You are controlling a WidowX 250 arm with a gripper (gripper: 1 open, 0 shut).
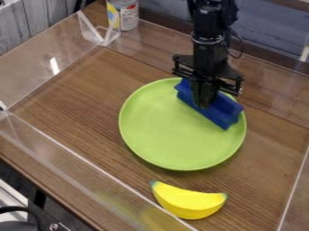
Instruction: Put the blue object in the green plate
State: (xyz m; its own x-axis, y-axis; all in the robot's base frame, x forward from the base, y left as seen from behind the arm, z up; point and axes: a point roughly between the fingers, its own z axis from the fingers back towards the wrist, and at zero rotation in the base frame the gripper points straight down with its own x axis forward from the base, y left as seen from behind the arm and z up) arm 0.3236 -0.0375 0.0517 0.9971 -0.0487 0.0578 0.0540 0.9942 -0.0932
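Observation:
The blue object (225,113) lies on the right part of the green plate (163,137), near its far rim, slanting from upper left to lower right. My black gripper (205,97) points straight down onto the block's upper-left half. Its fingers are drawn together on the raised ridge, so it is shut on the block. The fingertips hide part of the block's top. The block still rests on the plate.
A yellow banana-shaped toy (190,199) lies near the front edge of the wooden table (72,99). Clear plastic walls (49,171) enclose the work area. A white and yellow bottle (121,13) stands outside at the back left.

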